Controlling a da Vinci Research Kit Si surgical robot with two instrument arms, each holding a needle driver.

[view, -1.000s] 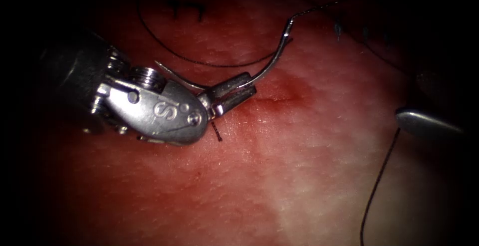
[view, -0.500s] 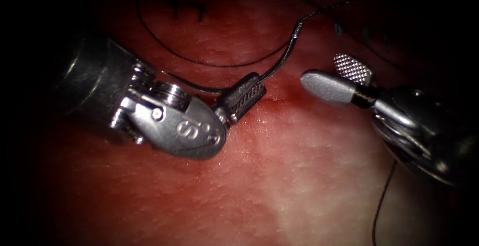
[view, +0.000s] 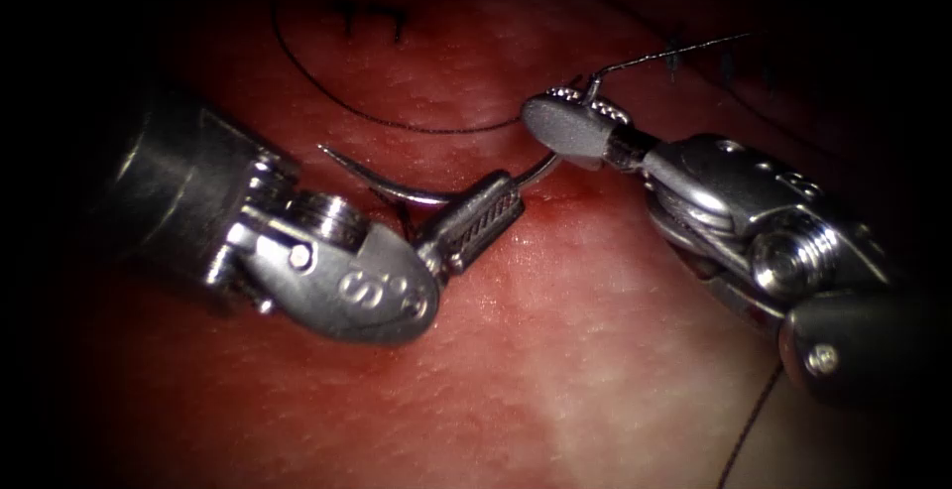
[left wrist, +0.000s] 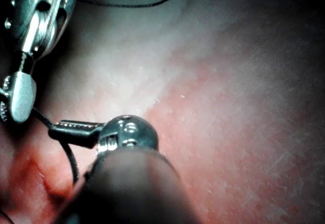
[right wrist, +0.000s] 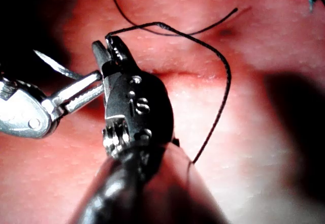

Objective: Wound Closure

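Change since earlier frames: right gripper [view: 567, 117] has come in from the right edge to the needle's swaged end; left gripper [view: 483, 213] has kept its grip, rolled slightly.
Left gripper: closed on the curved needle [view: 416, 191] at about mid-curve, over the red-stained tissue [view: 555, 370].
Needle: clear of the tissue, sharp tip pointing left, free in the air.
Right gripper: jaws around the needle's tail where the thread [view: 397, 120] joins; closed on it, as far as the right wrist view shows [right wrist: 112, 51].
Thread: loops over the upper tissue, trails off right.
Progress, judged: ink marks [view: 369, 15] only; no stitch visible here; closure largely remaining.
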